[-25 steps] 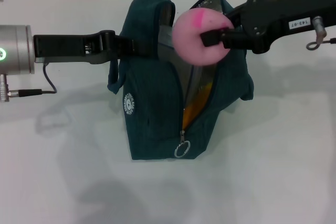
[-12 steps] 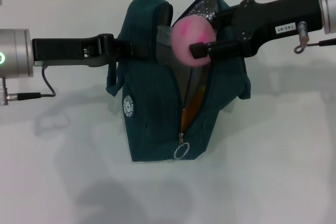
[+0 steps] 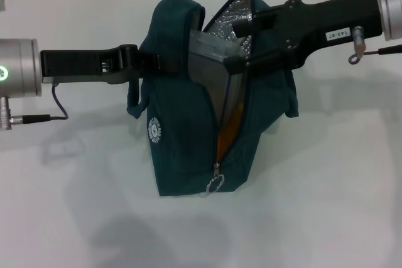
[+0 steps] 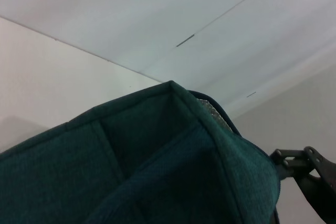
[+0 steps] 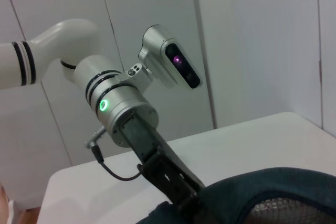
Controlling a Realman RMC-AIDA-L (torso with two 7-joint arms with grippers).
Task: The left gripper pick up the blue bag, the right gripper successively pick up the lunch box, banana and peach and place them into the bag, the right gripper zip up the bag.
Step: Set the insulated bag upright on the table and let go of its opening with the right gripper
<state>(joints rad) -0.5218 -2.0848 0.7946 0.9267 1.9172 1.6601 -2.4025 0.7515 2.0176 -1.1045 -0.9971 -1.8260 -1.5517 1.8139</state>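
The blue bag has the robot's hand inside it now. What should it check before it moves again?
1. Left gripper holds the blue bag up by its side: ok.
2. Bag mouth open, silver lining showing: ok.
3. Right gripper reaches into the opening: ok.
4. Peach let go inside: cannot tell, it is hidden.
5. Right fingers open for pulling out: cannot tell.
6. Zipper pull hangs free at the near end, bag not yet zipped: ok.

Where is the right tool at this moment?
In the head view, the right tool reaches from the right into the bag's open top, opposite the left tool holding the bag's left side.
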